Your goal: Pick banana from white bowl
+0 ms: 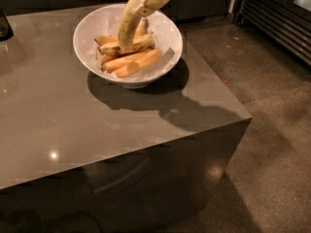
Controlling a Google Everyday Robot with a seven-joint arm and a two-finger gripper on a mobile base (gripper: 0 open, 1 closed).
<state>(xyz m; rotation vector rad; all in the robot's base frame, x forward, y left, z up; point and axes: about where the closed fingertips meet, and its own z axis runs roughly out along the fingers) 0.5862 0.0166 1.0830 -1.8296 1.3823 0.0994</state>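
Note:
The white bowl [88, 27] stands on the grey table toward its far right. My gripper [147, 0] is above the bowl's far rim at the top of the view, shut on the upper end of the banana [126, 27]. The pale yellow banana hangs steeply from the gripper, its lower end above the other fruit in the bowl. Two orange-toned bananas [132, 62] and a brown-spotted yellow banana [132, 45] lie in the bowl below it.
The grey table [73, 115] ends at a right edge close to the bowl and a front edge nearer the camera. A dark object [5, 25] stands at the far left. A dark slatted cabinet [277, 18] stands on the floor at the right.

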